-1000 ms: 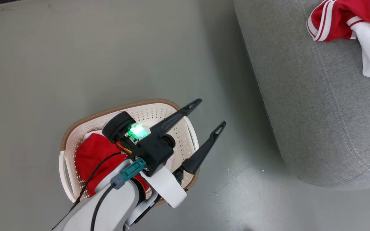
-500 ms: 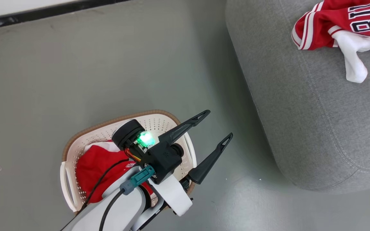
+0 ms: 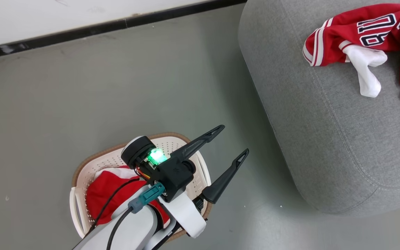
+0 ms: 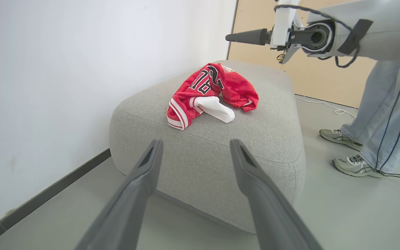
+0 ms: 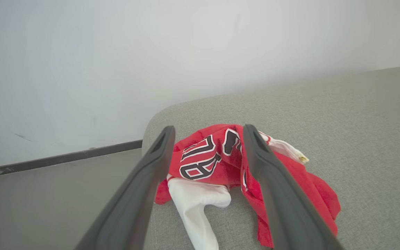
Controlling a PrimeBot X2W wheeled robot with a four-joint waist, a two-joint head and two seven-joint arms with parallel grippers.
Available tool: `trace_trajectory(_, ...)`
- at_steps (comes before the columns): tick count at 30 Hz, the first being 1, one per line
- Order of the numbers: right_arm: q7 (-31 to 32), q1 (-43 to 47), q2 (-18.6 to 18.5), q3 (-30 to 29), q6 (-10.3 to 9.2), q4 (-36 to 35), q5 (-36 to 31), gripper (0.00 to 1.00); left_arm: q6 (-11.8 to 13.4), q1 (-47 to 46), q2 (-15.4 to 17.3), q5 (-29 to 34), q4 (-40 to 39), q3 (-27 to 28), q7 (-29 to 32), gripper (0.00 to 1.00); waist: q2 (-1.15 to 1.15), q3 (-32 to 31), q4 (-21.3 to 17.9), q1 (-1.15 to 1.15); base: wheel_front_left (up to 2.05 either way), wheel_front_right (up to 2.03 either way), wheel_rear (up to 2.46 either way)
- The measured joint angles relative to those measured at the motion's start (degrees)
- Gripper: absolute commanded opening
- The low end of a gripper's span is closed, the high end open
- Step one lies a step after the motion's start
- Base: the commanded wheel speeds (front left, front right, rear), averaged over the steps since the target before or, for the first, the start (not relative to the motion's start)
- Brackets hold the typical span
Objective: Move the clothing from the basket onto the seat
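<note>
**Head view.** Left gripper (image 3: 233, 139): jaws wide apart, empty, poised above the right rim of the basket (image 3: 111, 160). Shorts (image 3: 104, 187): bunched inside the basket, partly under the arm. Jersey (image 3: 377, 27): on the sofa (image 3: 325, 139), with a white piece (image 3: 365, 69) against it. Change over the last second: the whole picture has slid, bringing wall (image 3: 82, 14) and skirting (image 3: 116, 25) in. This is camera motion; the items lie as before.

**Left wrist view.** Own fingers spread, aimed at the sofa. Jersey on its top. A person's legs (image 4: 384, 114) at right.

**Right wrist view.** Right gripper (image 5: 208, 127): jaws apart, empty, above the jersey.

**Status, judged.** Jersey delivered, shorts outstanding. Next is a descent into the basket.
</note>
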Motion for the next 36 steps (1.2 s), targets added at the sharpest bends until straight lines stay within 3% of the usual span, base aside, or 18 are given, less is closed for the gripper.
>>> trace_trajectory(14,-4.89,3.68,-1.19,4.69,-0.01,-8.22,-1.32,1.00,0.09,3.15,-0.04,-0.54,0.22,0.21,-1.97,1.00,0.00,-4.23,1.68,0.00,0.00,0.00,0.00)
trace_trajectory(36,-11.20,11.82,0.15,8.05,-0.01,-19.78,-0.46,1.00,4.55,6.58,0.56,-2.75,0.49,5.92,-3.46,1.00,0.00,-9.45,7.99,0.00,0.00,0.00,0.00)
